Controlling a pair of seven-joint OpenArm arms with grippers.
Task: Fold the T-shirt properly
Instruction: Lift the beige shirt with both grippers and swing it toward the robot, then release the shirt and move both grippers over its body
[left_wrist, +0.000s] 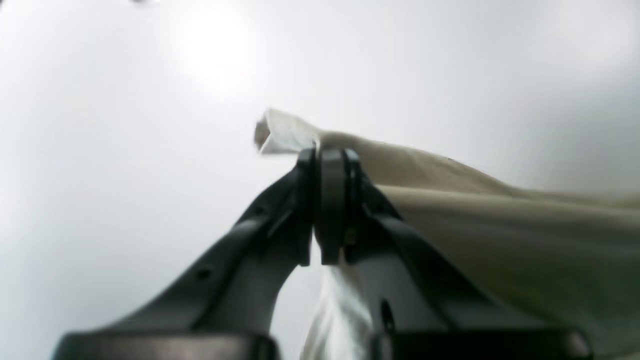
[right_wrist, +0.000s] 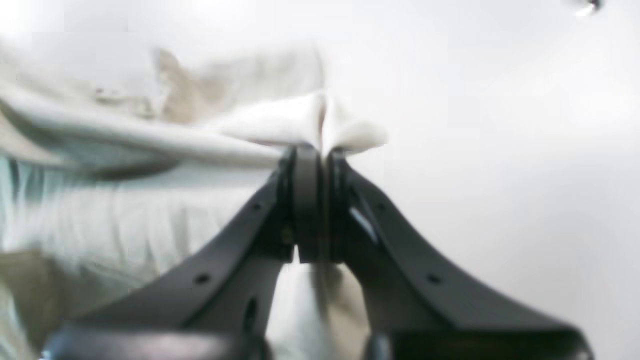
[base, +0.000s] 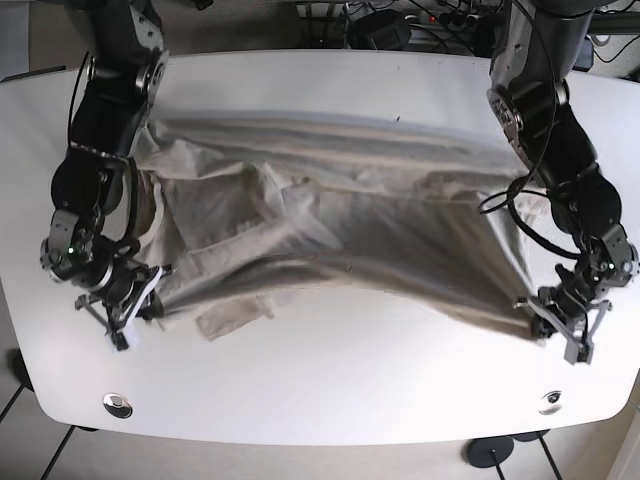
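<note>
Hanging slack between the two arms above the white table (base: 330, 400), the T-shirt (base: 330, 240) looks light, limp and crease-prone, with the left gripper (left_wrist: 327, 155) and right gripper (right_wrist: 320, 150) each clamped on a near corner, sensible holds for soft cloth.

The T-shirt (base: 340, 235) is soft, matt, creased beige cloth. The surface (base: 330, 385) looks smooth, white and faintly glossy. Both end effectors look like black matt plastic.
</note>
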